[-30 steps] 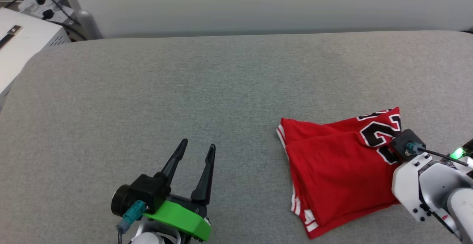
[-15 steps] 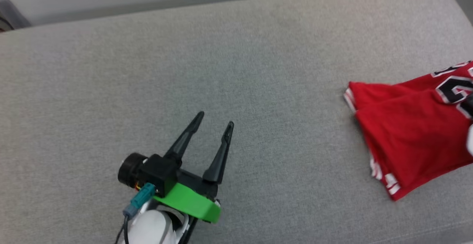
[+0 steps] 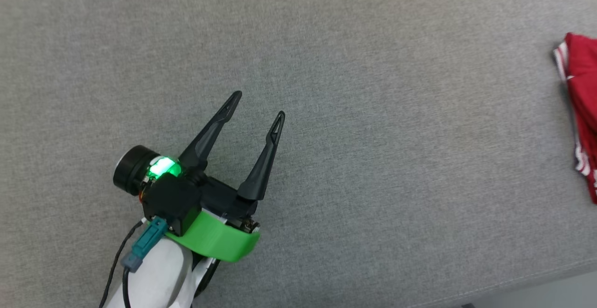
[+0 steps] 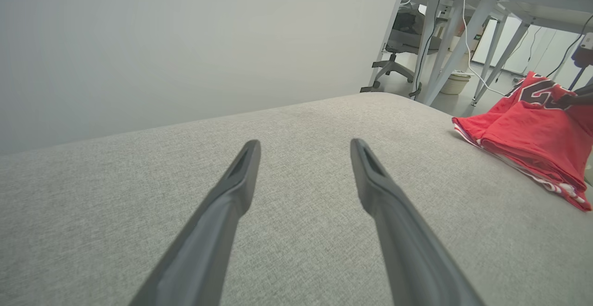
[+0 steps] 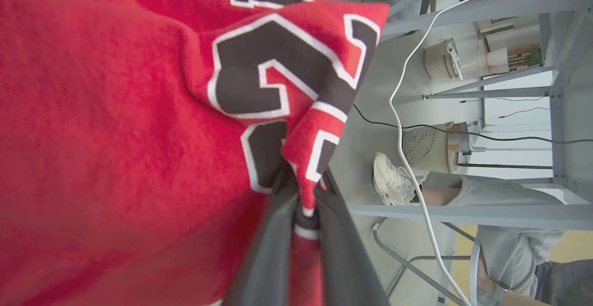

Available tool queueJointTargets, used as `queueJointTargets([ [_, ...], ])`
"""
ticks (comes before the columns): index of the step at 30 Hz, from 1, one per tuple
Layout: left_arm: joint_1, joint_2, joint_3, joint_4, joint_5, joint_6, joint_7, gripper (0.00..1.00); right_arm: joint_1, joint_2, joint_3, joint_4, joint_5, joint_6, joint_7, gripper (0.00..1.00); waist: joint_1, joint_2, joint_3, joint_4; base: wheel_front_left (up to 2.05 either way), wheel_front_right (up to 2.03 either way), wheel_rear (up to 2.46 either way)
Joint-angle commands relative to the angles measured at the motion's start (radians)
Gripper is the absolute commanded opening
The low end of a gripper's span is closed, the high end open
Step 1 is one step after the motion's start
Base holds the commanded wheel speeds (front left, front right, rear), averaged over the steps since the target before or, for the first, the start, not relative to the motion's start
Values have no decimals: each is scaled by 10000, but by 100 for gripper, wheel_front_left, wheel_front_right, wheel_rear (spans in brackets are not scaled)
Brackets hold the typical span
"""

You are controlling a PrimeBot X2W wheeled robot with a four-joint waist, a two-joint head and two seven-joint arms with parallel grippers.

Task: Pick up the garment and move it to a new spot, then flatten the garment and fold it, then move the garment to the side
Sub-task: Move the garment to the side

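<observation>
The garment (image 5: pixel 116 134) is a red jersey shirt with black, white-outlined numbers and striped trim, lying bunched and folded over on the grey cushion (image 3: pixel 373 112). My right gripper (image 5: pixel 303 183) is shut on a fold of it near the printed number. In the head view only the garment's striped left edge (image 3: pixel 583 79) shows, at the right border. My left gripper (image 3: pixel 259 104) hovers low over bare cushion well to the left of it, open, with nothing between its fingers. In the left wrist view the left gripper (image 4: pixel 304 144) points along the cushion and the garment (image 4: pixel 528 130) lies at the far right.
The cushion's front edge (image 3: pixel 536 284) runs across the lower right of the head view. Past the cushion's right end stand grey desk legs (image 4: pixel 444 41), a wicker bin (image 5: pixel 424 148), a hanging white cable (image 5: pixel 407 111) and a person's foot in a white shoe (image 5: pixel 391 181).
The head camera has swung left and down, shifting the whole picture. The gap between my left gripper and the garment has widened, the garment going right with my shut right gripper.
</observation>
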Motion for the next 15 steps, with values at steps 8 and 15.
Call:
queueJointTargets([
  [8, -398, 249, 21, -878, 149, 7, 75, 100, -604, 440, -1714, 1513, -584, -17, -689, 0, -1, 102, 1416, 429, 0, 0, 0],
  [15, -392, 304, 19, -924, 92, 56, 124, 100, -998, 750, -2282, 2240, -1097, -17, -1220, 0, -1, 102, 1497, 534, 0, 0, 0],
])
